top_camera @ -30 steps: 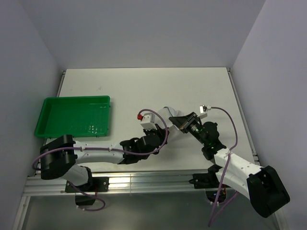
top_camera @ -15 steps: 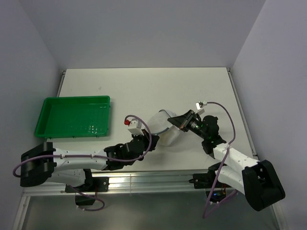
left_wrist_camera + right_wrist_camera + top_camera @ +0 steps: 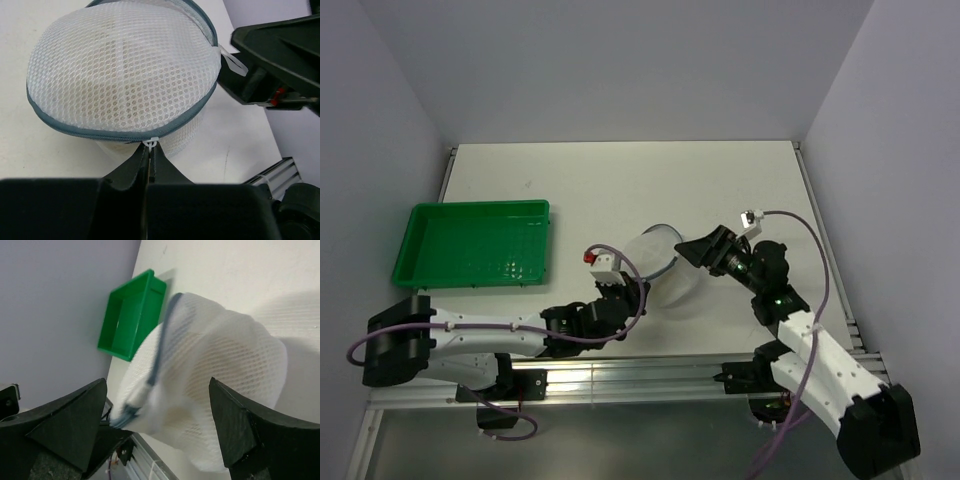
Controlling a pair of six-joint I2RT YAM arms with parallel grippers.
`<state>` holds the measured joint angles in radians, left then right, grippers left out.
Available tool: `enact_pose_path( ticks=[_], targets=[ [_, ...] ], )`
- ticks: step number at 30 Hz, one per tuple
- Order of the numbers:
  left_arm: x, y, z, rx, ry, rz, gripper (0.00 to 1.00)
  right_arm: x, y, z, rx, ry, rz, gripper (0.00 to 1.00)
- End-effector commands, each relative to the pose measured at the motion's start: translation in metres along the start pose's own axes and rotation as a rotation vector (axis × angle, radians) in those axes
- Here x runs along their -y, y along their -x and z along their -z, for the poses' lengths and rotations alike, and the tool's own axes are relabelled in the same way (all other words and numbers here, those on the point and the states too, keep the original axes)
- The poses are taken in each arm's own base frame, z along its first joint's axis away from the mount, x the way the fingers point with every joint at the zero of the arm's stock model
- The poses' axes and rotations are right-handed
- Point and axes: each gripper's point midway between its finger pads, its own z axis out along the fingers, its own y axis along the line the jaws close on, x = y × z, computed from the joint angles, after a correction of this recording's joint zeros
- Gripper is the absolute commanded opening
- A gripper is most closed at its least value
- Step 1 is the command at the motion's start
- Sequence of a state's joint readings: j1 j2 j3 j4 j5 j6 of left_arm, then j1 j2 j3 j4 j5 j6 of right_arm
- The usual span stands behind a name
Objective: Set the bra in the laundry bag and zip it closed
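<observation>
The laundry bag [image 3: 660, 262] is seen at mid-table, right of the green tray [image 3: 420, 245]. The left gripper [image 3: 148, 150] is pinched together on the zipper pull [image 3: 150, 143] at the bag's near rim. The right gripper [image 3: 692, 249] is held apart just right of the bag. A yellowish tint inside the mesh is possibly the bra [image 3: 117, 95].

White-shelled arms [image 3: 480, 335] with black joints carry purple cables [image 3: 826, 272] and black wedge-shaped claw fingers [image 3: 240, 425].
</observation>
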<state>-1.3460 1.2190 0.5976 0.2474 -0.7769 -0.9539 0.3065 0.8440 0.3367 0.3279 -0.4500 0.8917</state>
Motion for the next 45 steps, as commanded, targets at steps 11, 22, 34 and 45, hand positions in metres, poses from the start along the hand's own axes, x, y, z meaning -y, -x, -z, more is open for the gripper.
enact_pose_path(
  ticks=[11, 22, 34, 45],
  targets=[
    [0.053, -0.003, -0.02, 0.048, -0.048, -0.069, 0.0, 0.005, -0.018, 0.048, 0.109, -0.122, 0.025, 0.91],
    [0.068, 0.008, -0.029, 0.119, -0.045, -0.07, 0.0, 0.024, -0.027, 0.062, 0.107, -0.234, -0.003, 0.89],
    [0.054, 0.022, -0.014, 0.153, -0.062, -0.038, 0.0, -0.06, 0.033, -0.019, 0.108, -0.021, 0.225, 0.54],
    [0.062, -0.024, -0.036, 0.085, -0.088, -0.078, 0.0, 0.005, 0.002, 0.016, 0.079, -0.216, 0.201, 1.0]
  ],
)
